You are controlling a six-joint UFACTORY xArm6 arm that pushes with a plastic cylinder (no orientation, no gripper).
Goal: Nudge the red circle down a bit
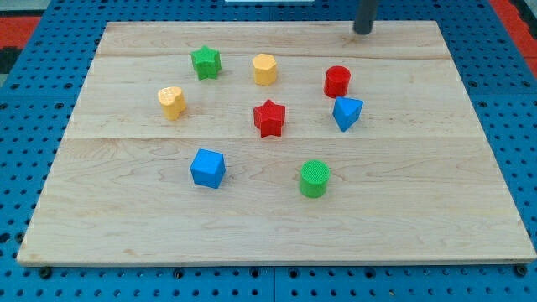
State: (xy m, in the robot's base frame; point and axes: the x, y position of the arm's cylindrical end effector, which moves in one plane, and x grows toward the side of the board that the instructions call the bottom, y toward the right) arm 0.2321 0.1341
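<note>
Pale wood planks make up the desk [277, 226], which lies on a blue pegboard [25, 168]. Nearest on the desk sits the green cylinder [315, 179], a little right of centre. Left of it and about as near is the blue cube [208, 168], well apart from the cylinder.

Farther back, the red star [269, 118] stands close to the middle of the desk. To its right, the blue block [346, 112], an angular wedge-like shape, lies just beside and below the red circle [337, 81]; whether the two touch I cannot tell. On the left at about the same depth is a yellow block [172, 101], rounded in shape.

The red circle, the task's thing, is a short upright cylinder at the right of the group, in the far half of the desk. Left of it, in the same far row, come the yellow hexagonal block [264, 69] and then the green star [205, 62].

Farthest of all, my tip [362, 32] rests at the far edge of the desk, beyond the red circle and slightly right of it, well apart from it and touching no block. The arm carries a plain dark rod and no gripper, so nothing is open, closed or held.
</note>
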